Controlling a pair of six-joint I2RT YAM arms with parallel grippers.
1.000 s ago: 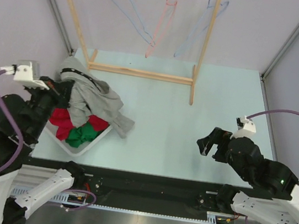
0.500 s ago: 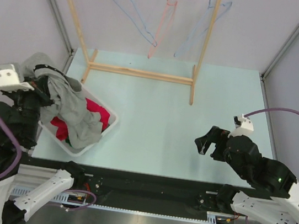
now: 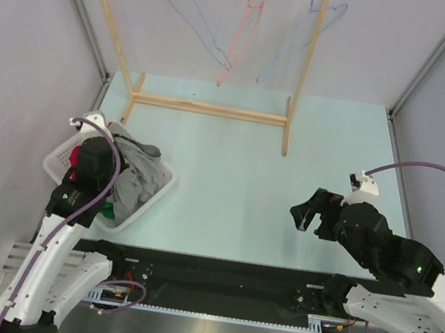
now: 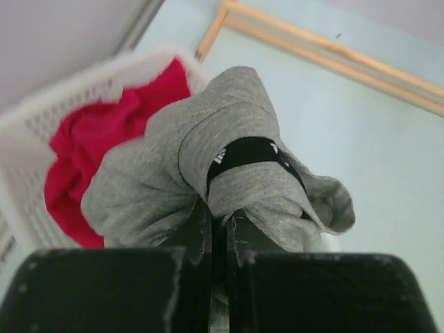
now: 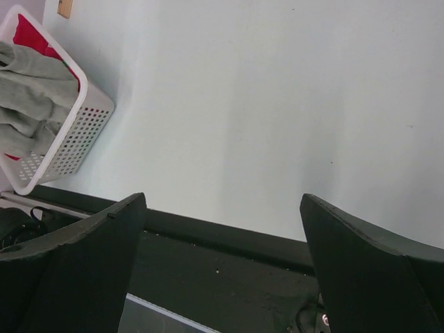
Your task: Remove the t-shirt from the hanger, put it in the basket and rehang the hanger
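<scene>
A basket [image 3: 57, 160] sits on the table's [image 3: 247, 170] near left part. In it lies the t-shirt [image 3: 135, 177], on top of another garment [image 4: 75, 142] – one fold spills over the basket's right rim. The left gripper [image 4: 220, 216] is above the basket with t-shirt cloth between its fingers. Behind, along the far edge, stands a rack [image 3: 206, 108], and three hangers [image 3: 242, 37] hang side by side from it. The right gripper [image 3: 306, 210] is over the near right of the table, well apart from the basket
</scene>
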